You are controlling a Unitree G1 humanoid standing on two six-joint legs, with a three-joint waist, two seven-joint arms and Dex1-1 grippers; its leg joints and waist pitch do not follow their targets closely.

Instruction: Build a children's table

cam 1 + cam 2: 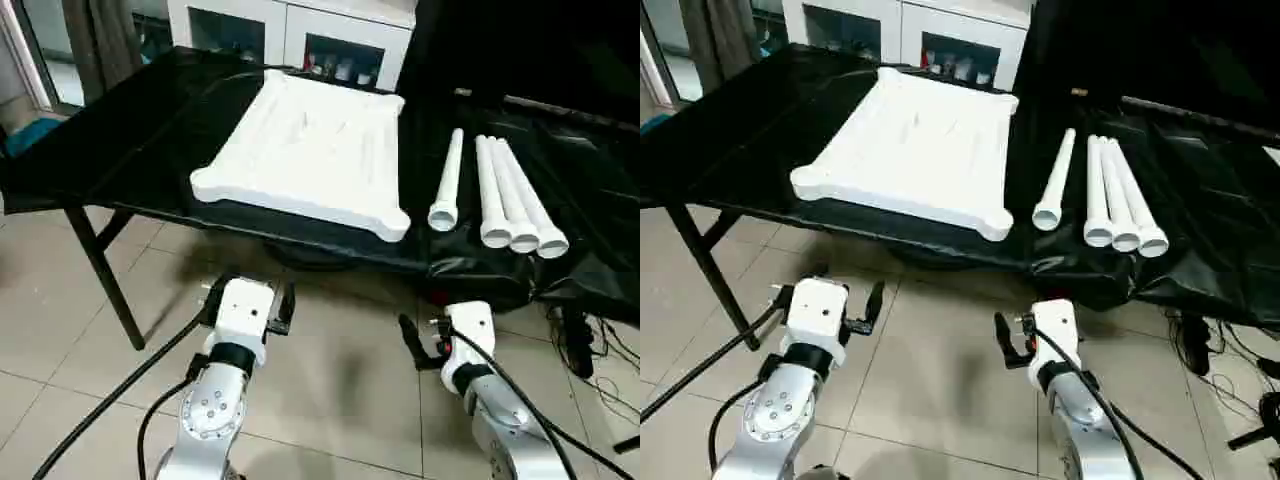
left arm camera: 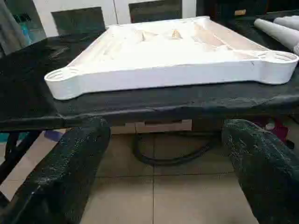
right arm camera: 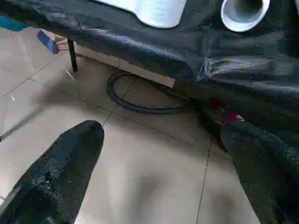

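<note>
**Table parts laid out, both grippers empty**

Tabletop (image 1: 305, 150), white and rimmed with round corner sockets, lies flat on the black-covered work table (image 1: 120, 150) in the upper middle of the head views, one near corner just at the table's front edge. To its right, four white tube legs lie side by side pointing toward the camera: one single leg (image 1: 447, 185) set slightly apart, then three legs (image 1: 515, 205) touching one another. Left gripper (image 1: 247, 296) hangs in the lower left over the tiled floor (image 1: 340, 370), below the table edge, its two black fingers (image 2: 60, 177) spread wide and holding nothing. Right gripper (image 1: 430, 340) sits in the lower right, also over the floor, fingers (image 3: 60, 177) wide apart and empty. A black cable (image 3: 140, 105) loops on the floor under the table.
</note>
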